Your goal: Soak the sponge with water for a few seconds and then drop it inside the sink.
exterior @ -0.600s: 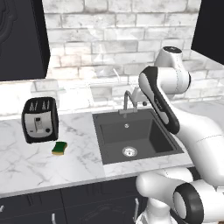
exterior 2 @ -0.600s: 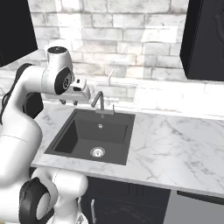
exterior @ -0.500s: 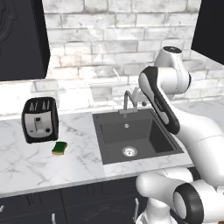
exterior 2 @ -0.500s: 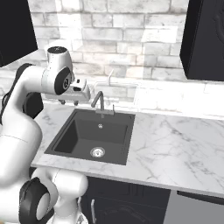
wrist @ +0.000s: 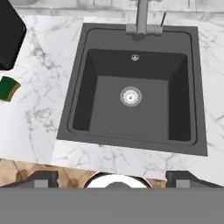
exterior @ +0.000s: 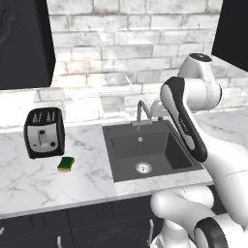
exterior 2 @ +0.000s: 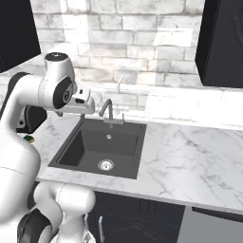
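The small yellow sponge with a dark green scouring top (exterior: 66,164) lies flat on the white marble counter (exterior: 43,181), just in front of the black-and-silver toaster (exterior: 44,131) and left of the dark grey matte sink (exterior: 147,150). The two-finger gripper (wrist: 112,177) hangs high above the sink's front edge with its jaws spread wide and nothing between them; the grey metal gooseneck tap (exterior 2: 108,110) stands at the basin's back rim.
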{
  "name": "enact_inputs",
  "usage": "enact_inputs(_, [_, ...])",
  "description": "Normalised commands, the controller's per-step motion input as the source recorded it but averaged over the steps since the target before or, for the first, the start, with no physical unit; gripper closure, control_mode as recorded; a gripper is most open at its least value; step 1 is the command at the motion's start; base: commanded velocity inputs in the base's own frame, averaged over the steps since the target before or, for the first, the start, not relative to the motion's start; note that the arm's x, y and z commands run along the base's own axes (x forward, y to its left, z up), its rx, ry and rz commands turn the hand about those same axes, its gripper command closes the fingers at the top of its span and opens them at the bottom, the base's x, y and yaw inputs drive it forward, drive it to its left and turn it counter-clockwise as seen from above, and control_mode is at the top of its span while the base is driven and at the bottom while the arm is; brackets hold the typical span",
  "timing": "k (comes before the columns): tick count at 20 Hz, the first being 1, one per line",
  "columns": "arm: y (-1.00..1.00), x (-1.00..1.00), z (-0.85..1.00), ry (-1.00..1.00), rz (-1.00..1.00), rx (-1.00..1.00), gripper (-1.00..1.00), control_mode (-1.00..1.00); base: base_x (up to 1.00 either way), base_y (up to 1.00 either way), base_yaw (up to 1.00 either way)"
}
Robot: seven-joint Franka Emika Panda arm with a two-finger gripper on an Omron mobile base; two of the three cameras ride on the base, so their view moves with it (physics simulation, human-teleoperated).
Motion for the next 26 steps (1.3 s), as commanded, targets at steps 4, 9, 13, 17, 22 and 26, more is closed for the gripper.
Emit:
enact_inputs(4, [-0.12,-0.5,0.0,-0.12,0.0,0.03,-1.0,-1.0,0.0,0.0,0.0])
enact_inputs(9, [-0.15,-0.25,-0.01,-0.1,0.03,0.0,-1.0,-1.0,0.0,0.0,0.0])
enact_inputs(13, [-0.13,-0.02,-0.01,-0.09,0.07,0.0,-1.0,-1.0,0.0,0.0,0.0])
enact_inputs(17, [-0.06,0.03,-0.01,-0.12,0.1,0.0,-1.0,-1.0,0.0,0.0,0.0])
enact_inputs(22, [-0.09,0.01,-0.04,-0.19,0.1,0.01,-1.0,-1.0,0.0,0.0,0.0])
enact_inputs(26, [-0.14,0.0,0.0,-0.14,0.08,0.03,-1.0,-1.0,0.0,0.0,0.0])
